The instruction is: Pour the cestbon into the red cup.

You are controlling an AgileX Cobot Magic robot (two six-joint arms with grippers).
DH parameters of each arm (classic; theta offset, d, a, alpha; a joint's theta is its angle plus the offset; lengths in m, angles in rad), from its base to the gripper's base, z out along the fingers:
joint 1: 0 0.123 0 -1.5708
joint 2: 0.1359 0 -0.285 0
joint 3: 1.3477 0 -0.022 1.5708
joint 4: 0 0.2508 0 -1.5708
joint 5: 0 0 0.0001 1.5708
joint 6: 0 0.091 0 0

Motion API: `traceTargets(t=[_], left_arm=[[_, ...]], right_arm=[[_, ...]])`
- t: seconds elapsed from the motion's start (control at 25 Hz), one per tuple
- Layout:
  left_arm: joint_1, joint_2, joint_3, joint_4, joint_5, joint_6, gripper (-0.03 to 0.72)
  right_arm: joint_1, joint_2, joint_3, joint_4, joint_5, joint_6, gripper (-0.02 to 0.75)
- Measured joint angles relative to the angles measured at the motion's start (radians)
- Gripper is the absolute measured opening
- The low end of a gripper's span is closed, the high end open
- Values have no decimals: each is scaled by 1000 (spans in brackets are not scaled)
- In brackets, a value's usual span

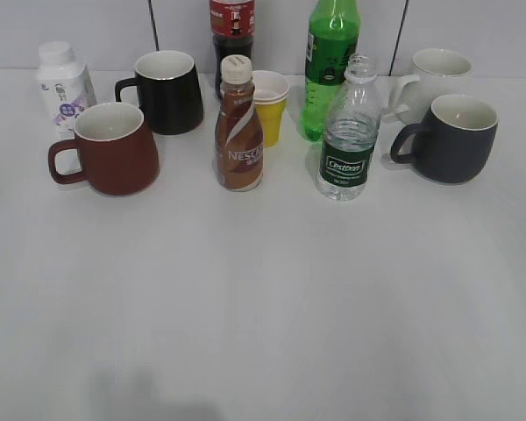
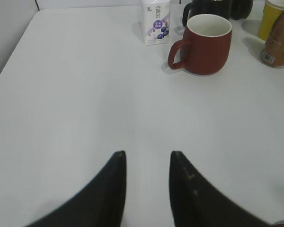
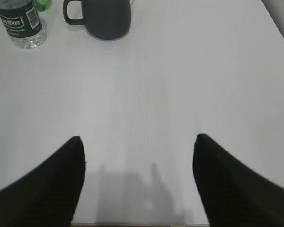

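On bottle labels: "Cestbon" and "Nescafe".

Left end effector: 2 black tapered fingers, smooth. Right end effector: same, black, broader.

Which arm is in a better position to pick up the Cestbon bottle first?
Probably the right. The Cestbon bottle stands right of centre and shows in the right wrist view ahead of the open right gripper; the left gripper faces the red cup instead.
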Motion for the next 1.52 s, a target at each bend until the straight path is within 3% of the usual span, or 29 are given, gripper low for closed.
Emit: traceTargets(t=[1.32, 1.52], left_arm=[[0, 0, 0, 0, 0, 0, 237], [-26, 0, 0, -2, -1, 0, 237]], right_arm=[[0, 0, 0, 0, 0, 0, 534], [0, 0, 0, 65, -1, 0, 523]])
